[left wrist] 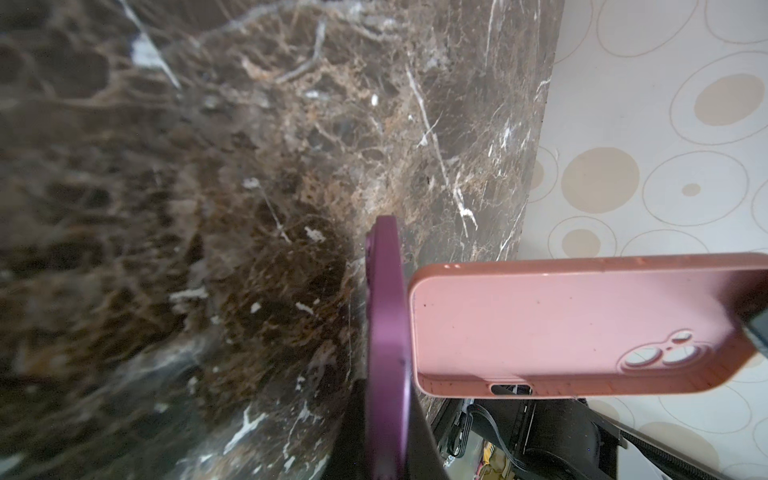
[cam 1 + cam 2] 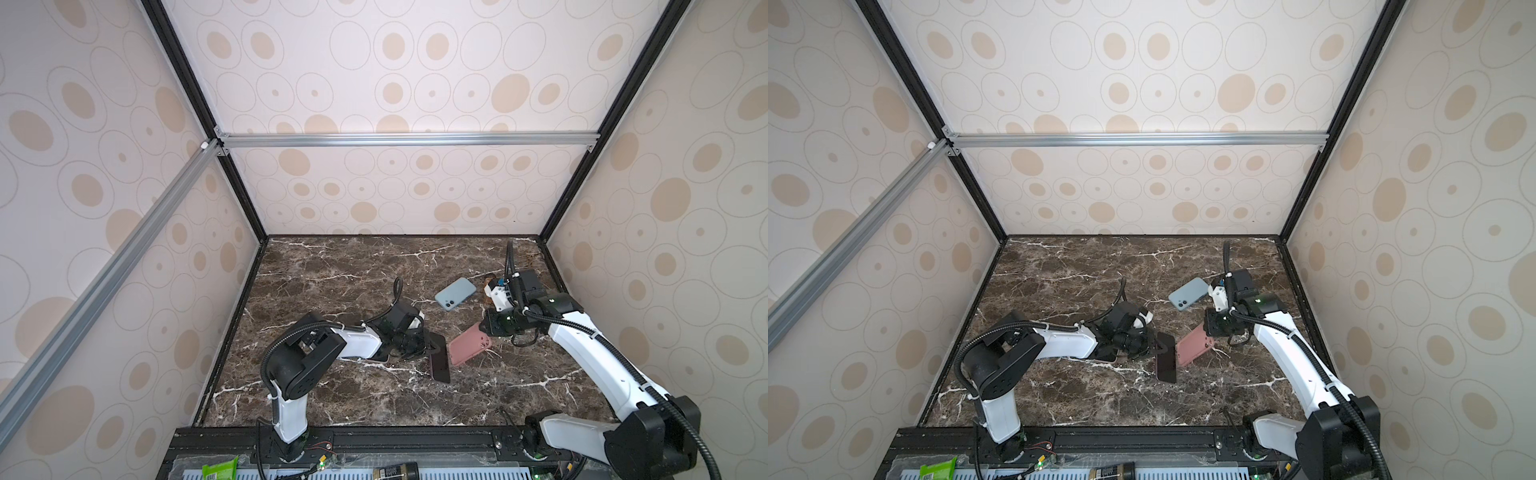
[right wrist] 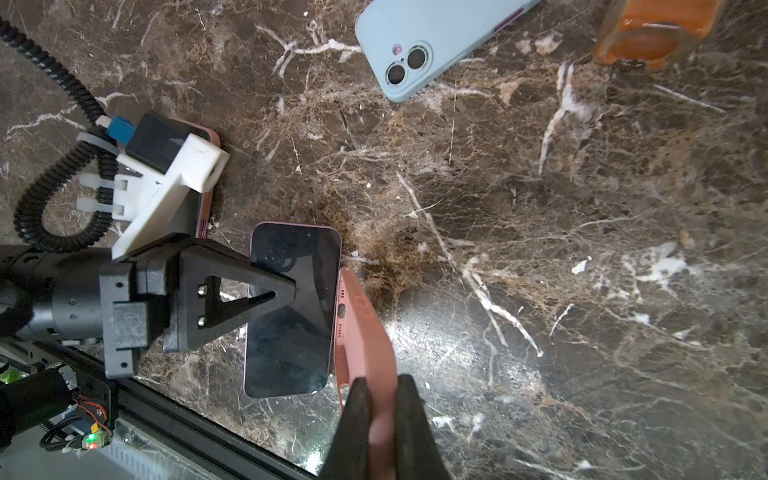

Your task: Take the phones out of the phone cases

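Watch the left jaws first. They are closed almost fully on the phone, one pad across the dark screen and, as I judge it, the other on the back. Glass in so narrow a pinch could slide or swing, and the phone would drop to the worktop. The right jaws are also nearly shut, pinching the camera end of the empty pink phone case; its walls look soft and may bend and slip free. The phone sits between the left jaws with much of its body out past their tips. Its far long edge lies just beside the end of the case ahead of the right jaws; I cannot tell whether they touch. If you part them crookedly, that lip could snag the phone.
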`<state>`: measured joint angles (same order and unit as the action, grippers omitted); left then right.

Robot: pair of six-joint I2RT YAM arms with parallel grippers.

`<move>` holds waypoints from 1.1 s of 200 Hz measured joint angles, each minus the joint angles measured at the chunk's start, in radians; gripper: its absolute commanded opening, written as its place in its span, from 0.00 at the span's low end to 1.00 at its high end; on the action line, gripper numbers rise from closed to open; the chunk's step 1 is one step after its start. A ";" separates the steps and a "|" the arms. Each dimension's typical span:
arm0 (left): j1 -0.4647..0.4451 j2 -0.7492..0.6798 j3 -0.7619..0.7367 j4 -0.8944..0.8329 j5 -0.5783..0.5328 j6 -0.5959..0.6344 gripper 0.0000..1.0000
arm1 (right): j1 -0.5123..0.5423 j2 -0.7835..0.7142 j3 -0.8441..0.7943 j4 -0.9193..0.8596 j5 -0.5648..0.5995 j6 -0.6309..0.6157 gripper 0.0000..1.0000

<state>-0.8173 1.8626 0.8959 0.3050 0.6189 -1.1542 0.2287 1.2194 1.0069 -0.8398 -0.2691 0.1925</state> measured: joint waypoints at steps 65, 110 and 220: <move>-0.002 0.013 0.016 -0.008 -0.008 -0.007 0.19 | 0.000 0.023 -0.035 0.027 -0.019 0.000 0.00; -0.002 0.013 0.037 -0.062 -0.026 -0.001 0.32 | -0.001 0.026 -0.042 0.039 -0.023 0.000 0.00; -0.002 0.000 0.078 -0.208 -0.146 0.073 0.49 | -0.001 0.026 -0.055 0.047 0.042 0.004 0.00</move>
<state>-0.8196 1.8629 0.9741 0.0967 0.4732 -1.0813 0.2279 1.2453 0.9516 -0.7925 -0.2276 0.1967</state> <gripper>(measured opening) 0.488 0.109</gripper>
